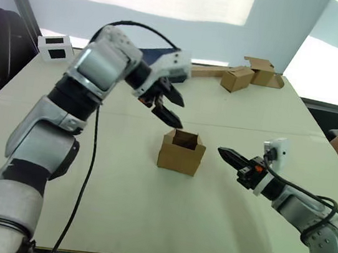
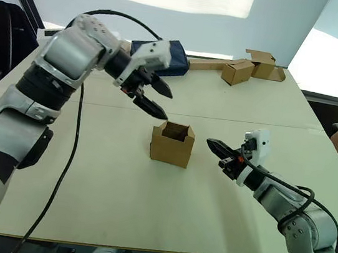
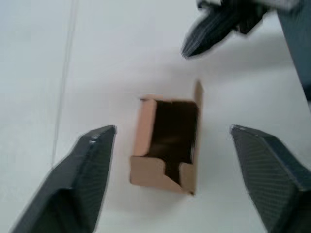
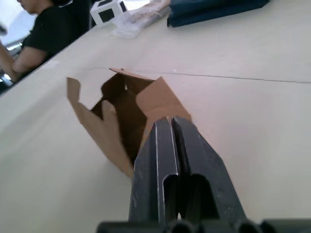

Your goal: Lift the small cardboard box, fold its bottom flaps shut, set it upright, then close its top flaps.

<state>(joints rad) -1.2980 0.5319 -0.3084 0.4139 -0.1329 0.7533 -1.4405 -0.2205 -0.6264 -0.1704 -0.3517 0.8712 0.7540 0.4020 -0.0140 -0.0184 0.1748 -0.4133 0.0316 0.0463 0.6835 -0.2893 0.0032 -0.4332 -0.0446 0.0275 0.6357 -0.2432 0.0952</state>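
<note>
So the small cardboard box (image 1: 182,151) is sitting upright near the middle of the table (image 1: 113,207), open end facing up, and nothing is holding it. You can look straight down into the dark inside from the left wrist view, and the top flaps are still standing up or splayed out, so the closing part isn't done. I can't see the underside at all, so I can't tell if the bottom flaps are folded, but since it stands square on the table my guess is that bit's handled and the top flaps are what's left. The left gripper (image 1: 167,106) hangs above the box at about 11 o'clock from it, jaws spread wide and empty, box between them from its own camera. The right gripper (image 1: 231,156) sits just off the box at 3 o'clock, low over the table, jaws pressed together with nothing in them, tip aimed at the box's side. Further out, at 1 o'clock toward the far edge, there are other brown cartons (image 1: 237,79), a dark blue pouch (image 2: 166,57) at 12, and a white box (image 1: 55,47) at 10.
</note>
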